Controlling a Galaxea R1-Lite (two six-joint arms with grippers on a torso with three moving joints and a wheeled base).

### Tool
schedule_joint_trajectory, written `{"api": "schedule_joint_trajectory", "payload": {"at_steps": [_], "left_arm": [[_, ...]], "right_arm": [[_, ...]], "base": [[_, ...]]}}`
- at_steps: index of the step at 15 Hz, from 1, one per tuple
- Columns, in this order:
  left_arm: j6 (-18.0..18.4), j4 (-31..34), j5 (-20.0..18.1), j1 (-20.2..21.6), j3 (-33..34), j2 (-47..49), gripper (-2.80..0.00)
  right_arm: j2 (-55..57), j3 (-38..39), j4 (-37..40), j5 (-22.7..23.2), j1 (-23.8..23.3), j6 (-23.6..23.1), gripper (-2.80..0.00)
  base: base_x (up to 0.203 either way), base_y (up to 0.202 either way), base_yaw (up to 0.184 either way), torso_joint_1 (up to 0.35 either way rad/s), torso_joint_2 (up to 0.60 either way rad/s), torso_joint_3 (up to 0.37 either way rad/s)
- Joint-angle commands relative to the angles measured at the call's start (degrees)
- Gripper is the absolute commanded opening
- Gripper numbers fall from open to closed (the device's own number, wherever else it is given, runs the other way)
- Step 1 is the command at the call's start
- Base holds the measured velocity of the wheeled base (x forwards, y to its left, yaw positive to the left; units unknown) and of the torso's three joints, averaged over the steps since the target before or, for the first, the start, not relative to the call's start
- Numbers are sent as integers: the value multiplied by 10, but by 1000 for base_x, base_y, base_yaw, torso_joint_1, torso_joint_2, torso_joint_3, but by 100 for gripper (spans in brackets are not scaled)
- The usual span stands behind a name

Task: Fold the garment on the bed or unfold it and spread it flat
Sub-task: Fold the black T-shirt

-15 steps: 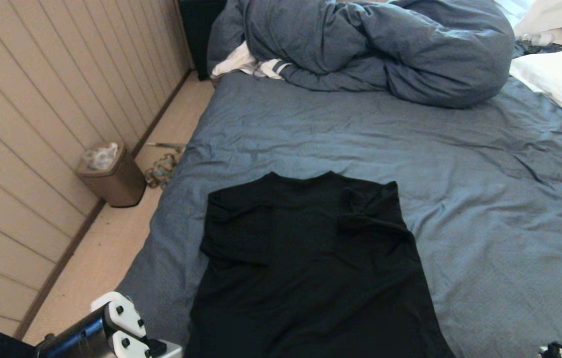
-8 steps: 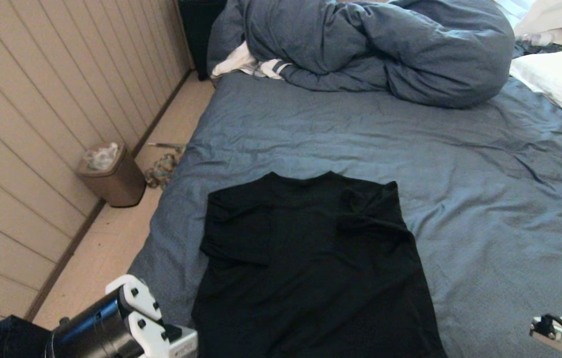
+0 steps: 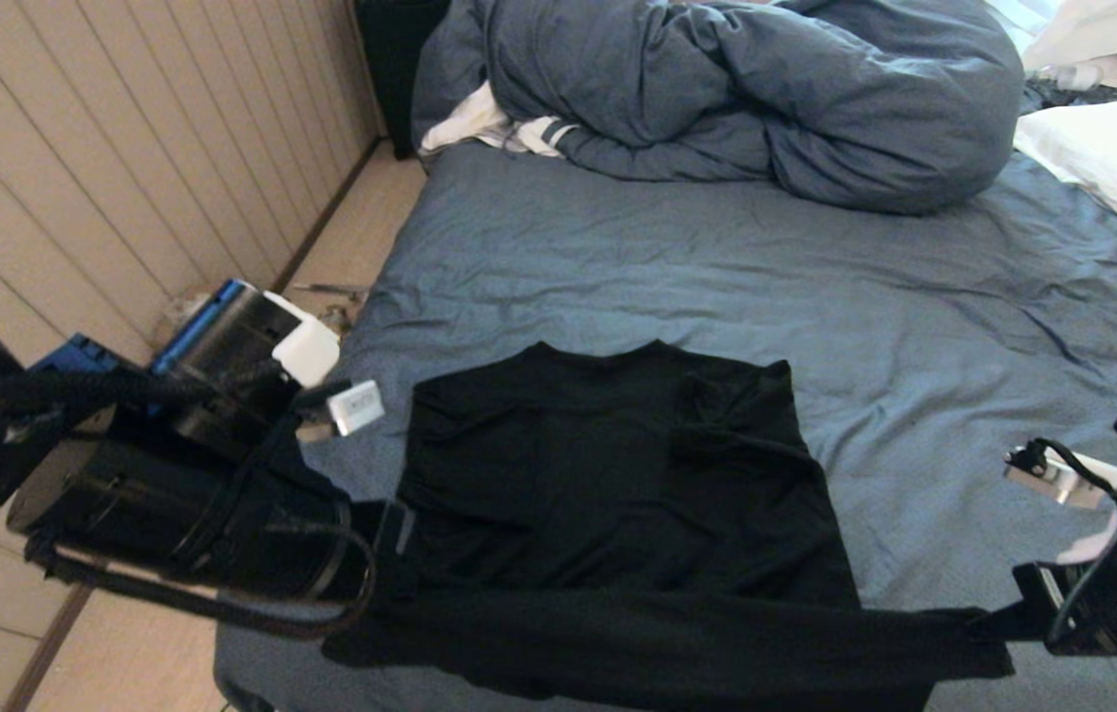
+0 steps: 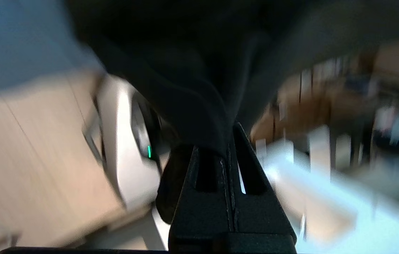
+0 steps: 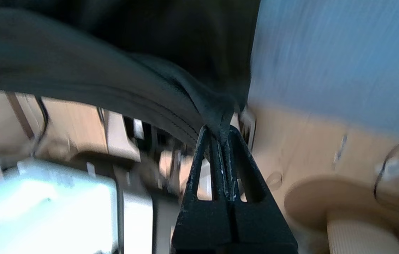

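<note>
Garment (image 3: 608, 494) held by both grippers at its near hem, lying on the bed (image 3: 914, 326).

Black T-shirt lies with collar toward the bunched blue duvet (image 3: 736, 89), both sleeves folded inward over the body. Near hem is lifted off the sheet and stretched into a taut band between the two arms. Left gripper (image 4: 228, 150) at the hem corner nearest the wall-side bed edge, fingers clenched on black fabric. Right gripper (image 5: 220, 135) at the opposite hem corner, fingers clenched on a bunched fold of the same hem. White pillow (image 3: 1112, 168) rests just beside the duvet, well apart from the garment.
</note>
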Motion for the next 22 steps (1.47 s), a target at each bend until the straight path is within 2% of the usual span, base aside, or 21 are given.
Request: {"api": "schedule_joint_trajectory", "payload": {"at_steps": [1,3,5,12,17,22], "left_arm": [[12,1,-1,58,-57,47,-280],[25,0,-1,95,-104,79,-280],[29,-4,-2,113,-131,112,-280],[29,-73,-2,117,-188,220,-280],[31,-79,-2,120,-277,293,-280],[34,-72,-2,148,-347,324,-280]], "right_arm": [[59,-47,-7,2,-5,5,-280],[98,-104,-12,2,-6,14,-280],[133,-150,-13,2,0,27,-280],[235,-249,-21,0,17,40,-280],[300,-338,-21,-17,23,58,-280],[319,-397,-19,-22,24,75,-280]], "base": [[0,0,0,0,0,0],[0,0,0,0,0,0],[0,0,0,0,0,0],[0,0,0,0,0,0],[0,0,0,0,0,0],[0,0,0,0,0,0]]}}
